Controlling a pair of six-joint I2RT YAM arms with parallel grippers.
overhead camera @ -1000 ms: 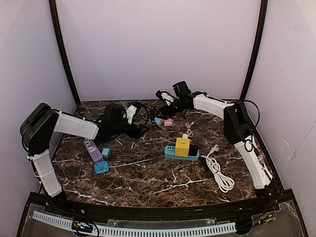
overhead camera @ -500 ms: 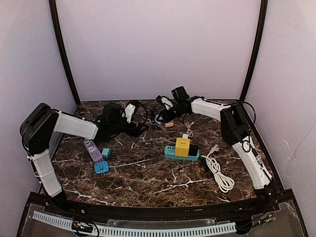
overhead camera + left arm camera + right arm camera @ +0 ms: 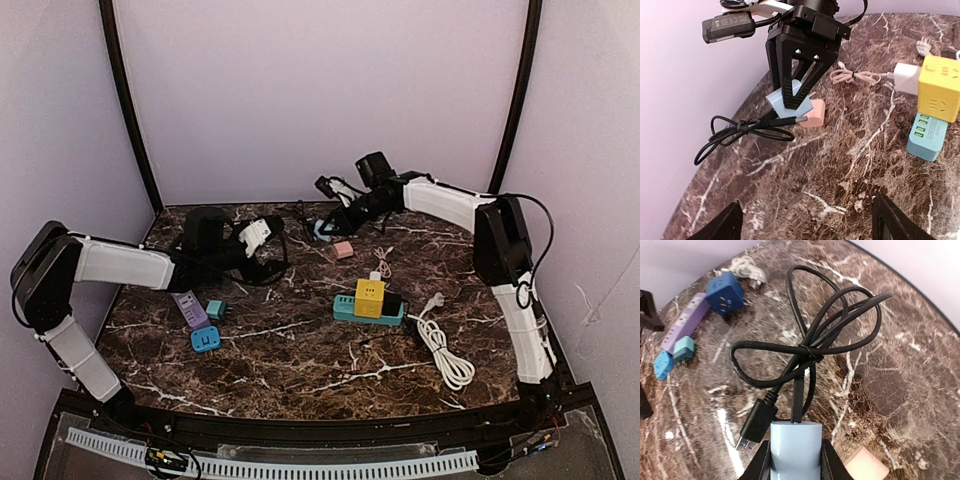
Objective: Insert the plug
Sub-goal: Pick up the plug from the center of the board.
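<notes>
At the table's (image 3: pixel 300 370) rear, the left gripper (image 3: pixel 807 225) is hovering spread and empty. The right gripper (image 3: pixel 796 97) is clamping the blue adapter (image 3: pixel 795 447). The black cable (image 3: pixel 812 335) is trailing, its USB plug (image 3: pixel 757 422) hanging loose beside the adapter. Risk: loops snagging and pulling the plug off line.

The left gripper (image 3: pixel 807 212) shows only its two black finger ends at the bottom edge, jaws spread wide above the marbled tabletop (image 3: pixel 865 165). Across from it the right gripper (image 3: pixel 797 100) points down, its jaws clamped on a light-blue adapter (image 3: pixel 776 99). A pink adapter (image 3: pixel 814 114) lies just beside it. A black cable (image 3: pixel 740 132) loops at the left, its plug end reaching toward the pink adapter. At the right a yellow cube (image 3: pixel 939 95) sits on a teal power strip (image 3: pixel 926 136), with a white charger (image 3: pixel 907 77) against the cube's side and a coiled pale cord (image 3: pixel 855 76) near.
</notes>
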